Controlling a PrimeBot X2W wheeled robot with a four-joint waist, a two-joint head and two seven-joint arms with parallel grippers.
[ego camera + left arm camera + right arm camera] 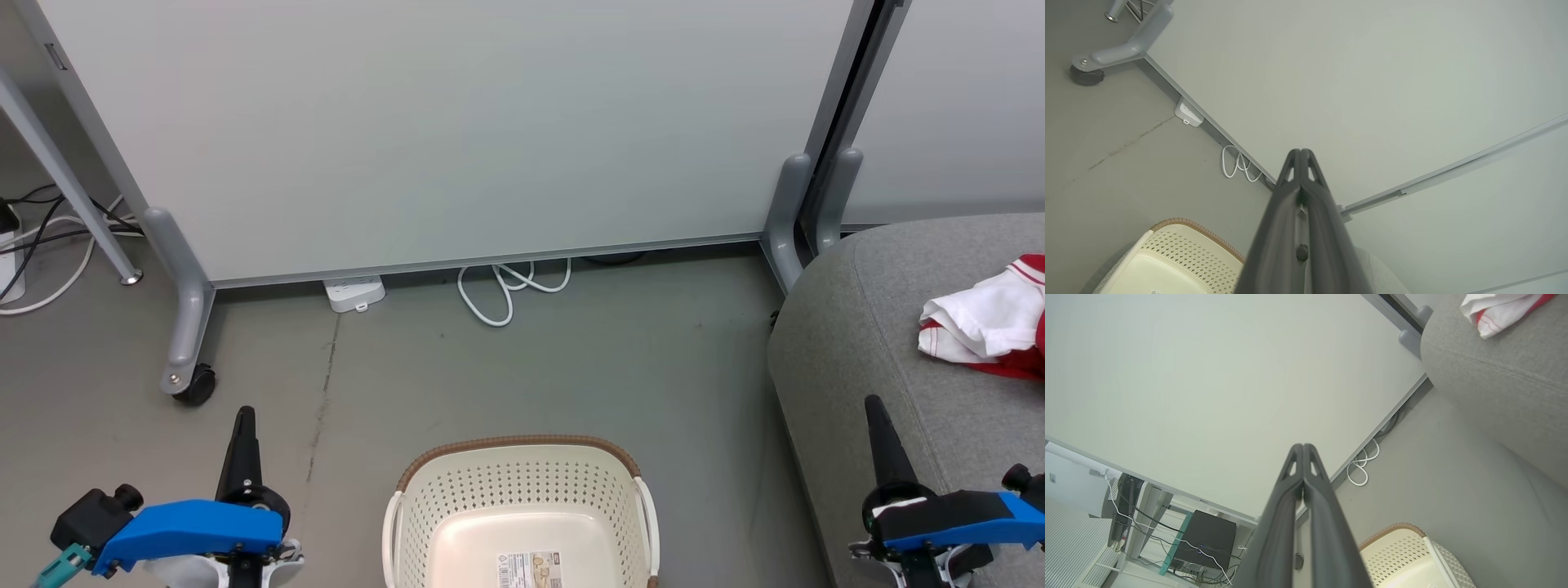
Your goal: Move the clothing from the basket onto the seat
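The basket (506, 490) is standing on the grey floor (571, 359), between the two arms. Its brown woven-look rim is facing the partition panel (457, 122) and its cream bottom is showing the barcode sticker (531, 569).

Over on the robot's right, the clothing (992, 327) is lying on top of the grey seat (882, 327). It is a crumpled bundle of red and white fabric, sitting well in from the seat's rounded edge nearest the basket. The right wrist view is showing the same bundle (1498, 310) resting on the seat (1494, 375), with the basket (1400, 547) down on the floor beside the seat's flank.

The left gripper (245, 416) is hanging over the floor off the basket's left side. Its two dark fingers are pressing together into a single point and gripping nothing. The left wrist view is confirming it: the gripper's (1301, 152) tips are meeting, with the basket (1180, 245) below and to the side.

The right gripper (873, 404) is hovering over the seat's near edge, its jaws fully closed and empty too. In the right wrist view its (1303, 447) fingertips are touching each other.

Along the foot of the panel, a white power strip (355, 292) and a looped white cable (506, 290) are lying on the floor. A caster (196, 384) is sitting under the panel's left leg.
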